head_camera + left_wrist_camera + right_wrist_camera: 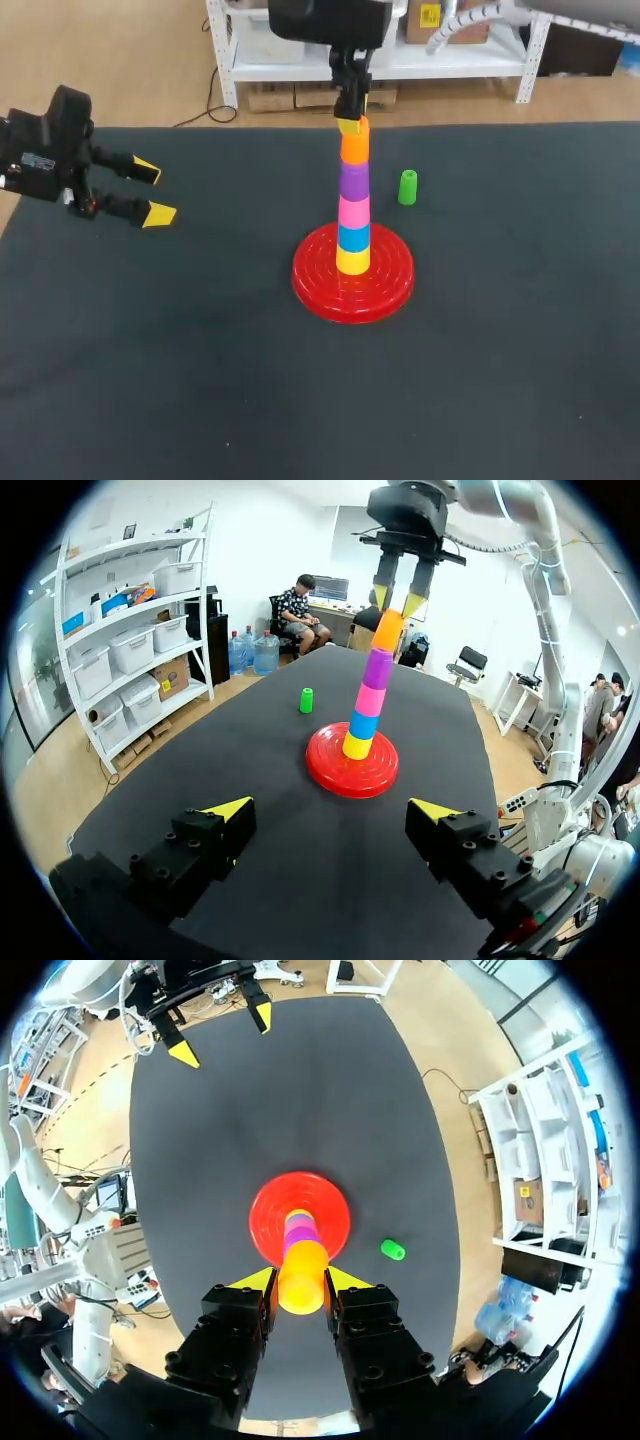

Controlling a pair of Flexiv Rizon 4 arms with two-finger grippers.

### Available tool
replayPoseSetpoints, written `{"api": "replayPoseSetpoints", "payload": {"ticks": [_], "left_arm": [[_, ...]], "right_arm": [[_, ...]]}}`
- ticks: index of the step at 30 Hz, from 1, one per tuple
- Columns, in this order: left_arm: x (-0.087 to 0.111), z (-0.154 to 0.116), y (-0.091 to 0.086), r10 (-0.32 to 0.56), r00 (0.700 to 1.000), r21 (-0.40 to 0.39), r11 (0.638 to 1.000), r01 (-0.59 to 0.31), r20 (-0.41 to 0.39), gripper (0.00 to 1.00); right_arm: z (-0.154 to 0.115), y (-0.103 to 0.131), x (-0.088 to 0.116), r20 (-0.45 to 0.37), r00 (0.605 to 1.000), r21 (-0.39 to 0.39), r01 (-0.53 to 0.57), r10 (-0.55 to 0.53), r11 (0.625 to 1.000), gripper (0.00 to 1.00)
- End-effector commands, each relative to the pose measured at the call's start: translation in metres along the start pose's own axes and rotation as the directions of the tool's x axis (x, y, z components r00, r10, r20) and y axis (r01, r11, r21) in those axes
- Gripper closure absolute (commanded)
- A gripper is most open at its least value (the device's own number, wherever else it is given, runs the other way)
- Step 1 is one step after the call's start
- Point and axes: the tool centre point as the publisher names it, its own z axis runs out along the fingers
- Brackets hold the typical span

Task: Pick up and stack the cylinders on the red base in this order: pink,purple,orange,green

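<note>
Near red base (318,292), green cylinder (407,187); right hand (351,123) grips stacked orange cylinder (354,148).

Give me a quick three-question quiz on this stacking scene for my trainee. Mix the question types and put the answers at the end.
1. Multiple choice: which cylinder is topmost on the stack standing on the red base? A) purple B) orange C) blue
2. True or false: the green cylinder is already on the stack.
3. Fill in the blank: the left gripper is off to the side of the base, holding nothing, and its jaws are ____.

Key:
1. B, the orange cylinder.
2. False. It stands on the table, apart from the base.
3. Open.
</note>
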Motion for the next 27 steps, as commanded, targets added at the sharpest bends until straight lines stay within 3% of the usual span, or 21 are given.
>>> {"api": "replayPoseSetpoints", "payload": {"ticks": [1, 27], "left_arm": [[0.002, 0.0, 0.0, 0.003, 1.0, -0.001, 1.0, -0.003, 0.006, 0.0], [0.002, 0.0, 0.0, 0.003, 1.0, -0.001, 1.0, -0.003, 0.006, 0.0]], "right_arm": [[0.003, -0.006, -0.004, -0.01, 1.0, -0.019, -0.003, 0.003, 1.0, 1.0], [0.024, 0.002, 0.006, -0.02, 0.999, -0.084, -0.042, 0.041, 0.996, 1.0]]}}
